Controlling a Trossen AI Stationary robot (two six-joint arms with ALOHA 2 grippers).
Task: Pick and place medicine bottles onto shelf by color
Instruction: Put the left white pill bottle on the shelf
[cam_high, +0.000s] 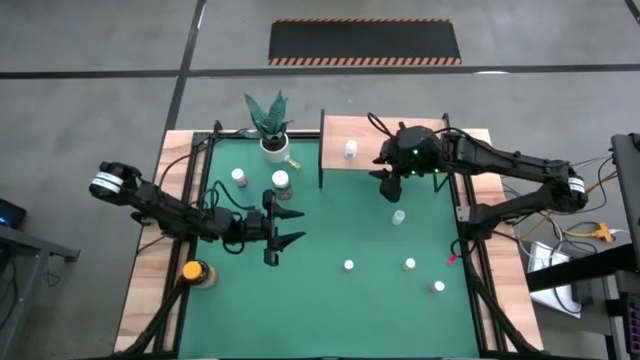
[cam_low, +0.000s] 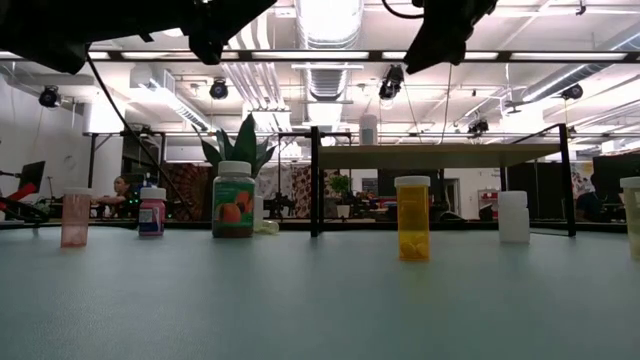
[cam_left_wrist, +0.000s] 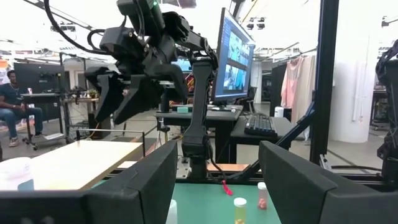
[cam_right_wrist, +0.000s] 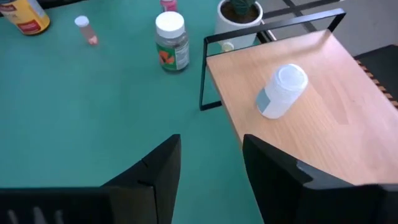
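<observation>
A white bottle (cam_right_wrist: 283, 91) stands on the light wooden shelf (cam_high: 372, 150) at the table's far side. My right gripper (cam_right_wrist: 211, 149) hovers open over the middle of the shelf's near edge, nothing between its fingers. My left gripper (cam_high: 297, 227) is held open above the mat's left half, pointing toward the table's right. On the green mat stand a pink bottle (cam_high: 239, 177), a green-labelled bottle (cam_high: 281, 181), a white bottle (cam_high: 398, 216), an orange bottle (cam_low: 412, 218) and others near the front right. A larger amber bottle with a yellow cap (cam_high: 192, 271) stands at the left edge.
A white pot with a green plant (cam_high: 272, 130) stands at the far edge, left of the shelf. Black frame rails run along the table's sides. Bare mat (cam_high: 330, 225) lies between the two grippers. A seated person (cam_left_wrist: 9, 106) shows in the room beyond.
</observation>
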